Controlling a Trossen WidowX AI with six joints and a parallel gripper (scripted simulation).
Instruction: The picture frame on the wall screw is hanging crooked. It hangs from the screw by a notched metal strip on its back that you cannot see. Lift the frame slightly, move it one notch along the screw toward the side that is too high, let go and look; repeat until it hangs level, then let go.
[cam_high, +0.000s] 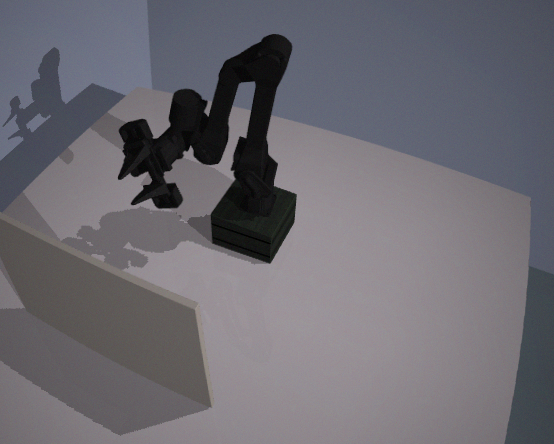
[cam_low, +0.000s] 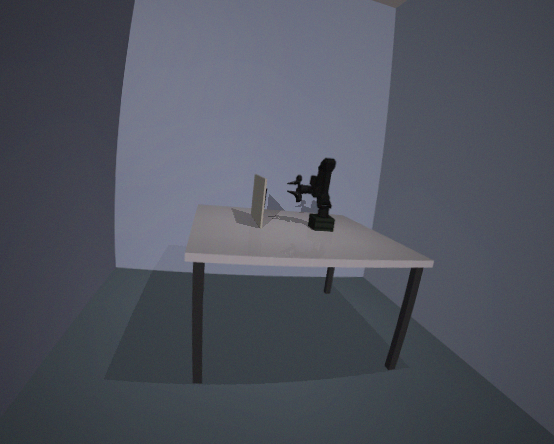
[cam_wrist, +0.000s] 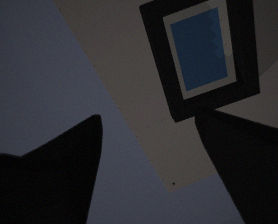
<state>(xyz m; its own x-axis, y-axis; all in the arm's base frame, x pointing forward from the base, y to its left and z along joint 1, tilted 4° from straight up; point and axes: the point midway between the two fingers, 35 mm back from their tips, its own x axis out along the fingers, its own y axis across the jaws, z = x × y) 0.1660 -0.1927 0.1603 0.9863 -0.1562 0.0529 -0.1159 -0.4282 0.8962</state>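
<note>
The picture frame has a dark border, a pale mat and a blue picture. It hangs on the beige upright panel, its top cut off in the wrist view. Its lower edge looks roughly parallel to the panel's lower edge; a small tilt cannot be told at this slant. In the exterior view it is a thin dark edge; the top view shows only the panel's back. My gripper is open and empty, away from the panel. One finger overlaps the frame's lower edge in the wrist view. Screw and notched strip are hidden.
The beige panel stands upright on the pale table. The arm's dark base block stands on the table, on the frame's side of the panel. A gap separates the fingers from the panel in the exterior view.
</note>
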